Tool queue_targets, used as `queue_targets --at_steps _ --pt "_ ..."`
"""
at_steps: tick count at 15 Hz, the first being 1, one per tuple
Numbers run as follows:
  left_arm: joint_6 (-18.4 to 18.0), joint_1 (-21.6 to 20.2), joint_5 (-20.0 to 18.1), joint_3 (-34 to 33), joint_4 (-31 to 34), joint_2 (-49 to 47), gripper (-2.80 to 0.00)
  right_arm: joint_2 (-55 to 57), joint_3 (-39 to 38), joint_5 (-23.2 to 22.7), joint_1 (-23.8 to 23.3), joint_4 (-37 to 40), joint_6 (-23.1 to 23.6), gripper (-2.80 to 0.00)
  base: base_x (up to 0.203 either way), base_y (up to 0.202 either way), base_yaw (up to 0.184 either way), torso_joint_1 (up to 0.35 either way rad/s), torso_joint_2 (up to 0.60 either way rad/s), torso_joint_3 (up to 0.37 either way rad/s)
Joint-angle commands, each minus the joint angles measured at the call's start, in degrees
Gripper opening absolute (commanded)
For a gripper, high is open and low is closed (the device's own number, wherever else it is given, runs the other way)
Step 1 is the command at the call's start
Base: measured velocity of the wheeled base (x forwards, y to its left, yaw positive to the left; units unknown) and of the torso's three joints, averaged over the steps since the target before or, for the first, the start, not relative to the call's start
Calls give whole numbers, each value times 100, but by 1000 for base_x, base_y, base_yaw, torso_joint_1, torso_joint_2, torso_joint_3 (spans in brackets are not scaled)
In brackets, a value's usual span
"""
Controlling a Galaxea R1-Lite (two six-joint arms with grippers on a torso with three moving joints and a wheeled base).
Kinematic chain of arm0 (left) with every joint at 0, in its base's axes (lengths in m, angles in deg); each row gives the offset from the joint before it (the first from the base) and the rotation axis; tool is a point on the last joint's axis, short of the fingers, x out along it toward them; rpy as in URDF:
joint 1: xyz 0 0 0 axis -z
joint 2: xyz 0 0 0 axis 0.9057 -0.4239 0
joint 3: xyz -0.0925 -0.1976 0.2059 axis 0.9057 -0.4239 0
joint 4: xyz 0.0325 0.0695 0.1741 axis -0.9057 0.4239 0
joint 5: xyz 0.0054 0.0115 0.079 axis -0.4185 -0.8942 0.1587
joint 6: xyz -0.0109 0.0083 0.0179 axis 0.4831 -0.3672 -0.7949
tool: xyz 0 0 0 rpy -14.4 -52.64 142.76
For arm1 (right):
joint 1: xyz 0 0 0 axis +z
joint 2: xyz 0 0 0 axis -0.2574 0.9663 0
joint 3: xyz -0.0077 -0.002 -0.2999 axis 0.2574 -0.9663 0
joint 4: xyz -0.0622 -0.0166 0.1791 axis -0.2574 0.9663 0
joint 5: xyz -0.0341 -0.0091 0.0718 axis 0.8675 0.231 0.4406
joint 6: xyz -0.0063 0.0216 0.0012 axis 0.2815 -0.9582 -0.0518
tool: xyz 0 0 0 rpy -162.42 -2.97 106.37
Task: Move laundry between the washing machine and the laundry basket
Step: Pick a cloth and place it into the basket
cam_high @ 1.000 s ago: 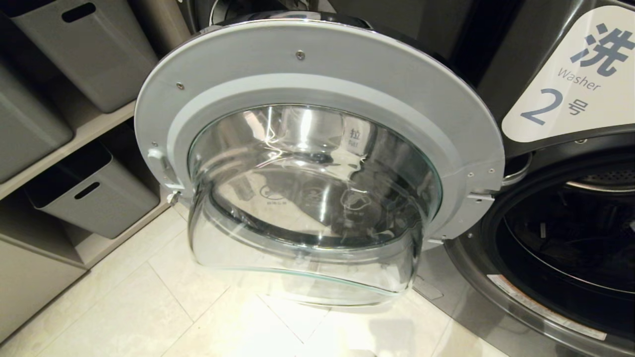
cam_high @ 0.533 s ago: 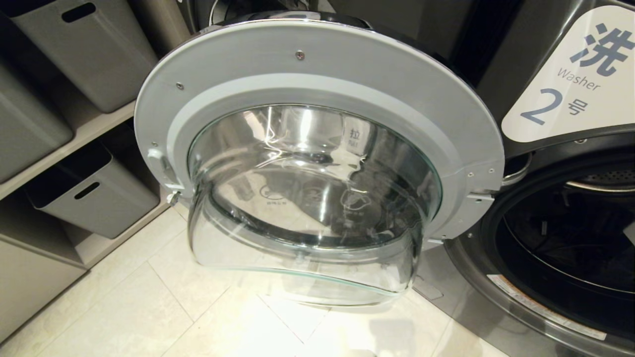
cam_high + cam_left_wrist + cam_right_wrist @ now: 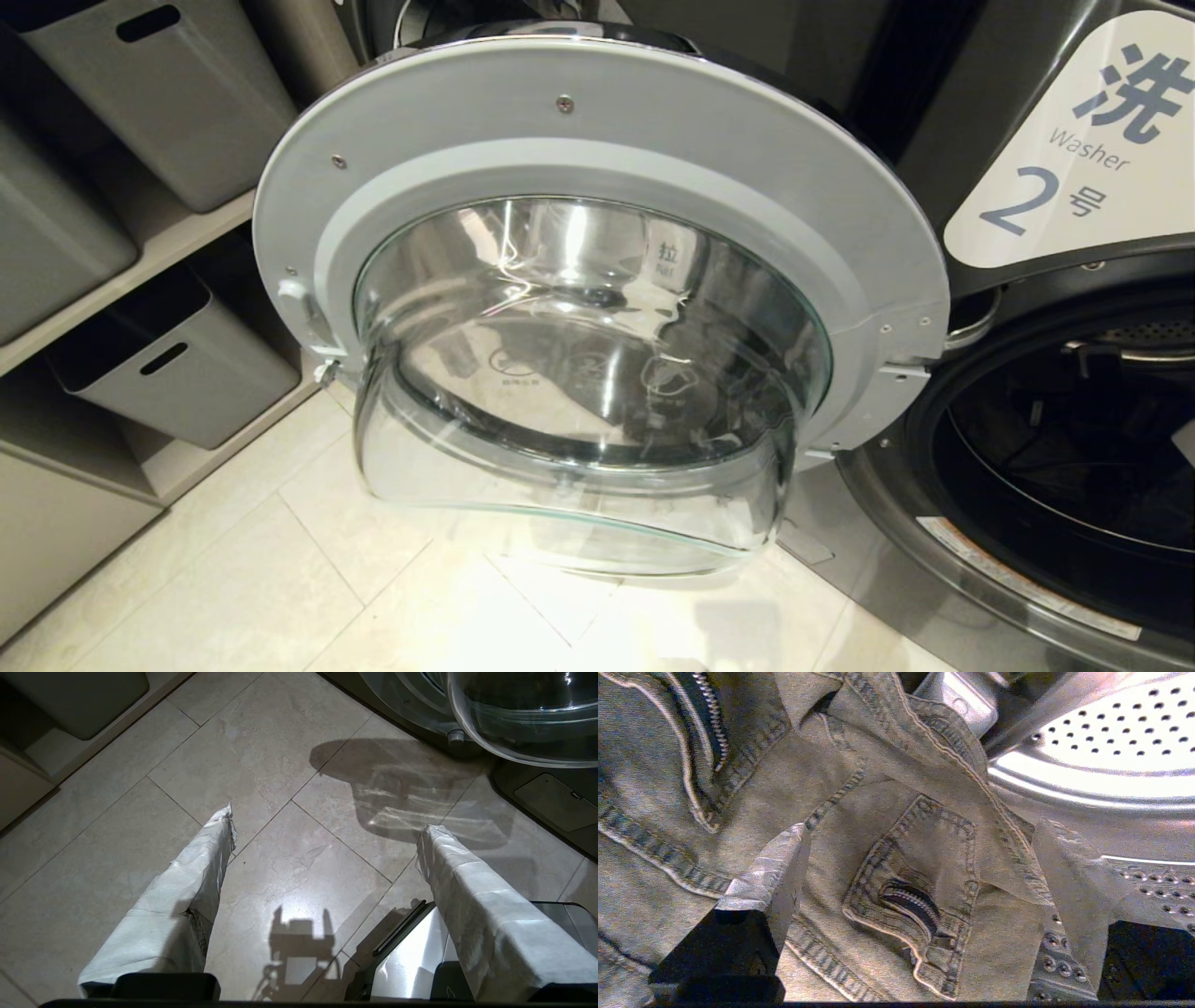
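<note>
The washing machine [image 3: 990, 560] stands at the right with its round glass door [image 3: 597, 121] swung wide open. Inside the perforated steel drum [image 3: 1111, 774] lies a crumpled denim garment [image 3: 887, 812] with a zipper and stitched pocket. My right gripper [image 3: 920, 826] is inside the drum just above the denim, open, one wrapped finger on each side of the pocket and nothing held. My left gripper [image 3: 327, 820] hangs open over the tiled floor [image 3: 280, 765], empty. The laundry basket is out of view.
Grey storage bins [image 3: 177, 364] sit on shelves at the left. The open door's glass bowl [image 3: 523, 718] juts out over the floor near my left gripper. A silver part of my base [image 3: 411, 952] shows below that gripper.
In the head view, dark shapes inside the drum opening have shifted a little. The door, shelves and floor stand as before.
</note>
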Motion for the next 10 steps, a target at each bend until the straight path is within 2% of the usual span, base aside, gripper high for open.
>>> queue_targets --at_steps 1,5,8,10 --pt "2 0 2 0 8 15 0 13 7 -7 -13 -51 10 0 0 0 0 0 0 0" --pt "2 0 2 0 8 7 0 -214 -122 -8 -13 145 -174 0 0 0 0 0 0 0" --pt "2 0 2 0 8 6 0 -763 -267 -34 -27 1454 -531 0 0 0 0 0 0 0" --pt "2 0 2 0 8 15 0 -977 -280 -49 -22 2028 -771 0 0 0 0 0 0 0"
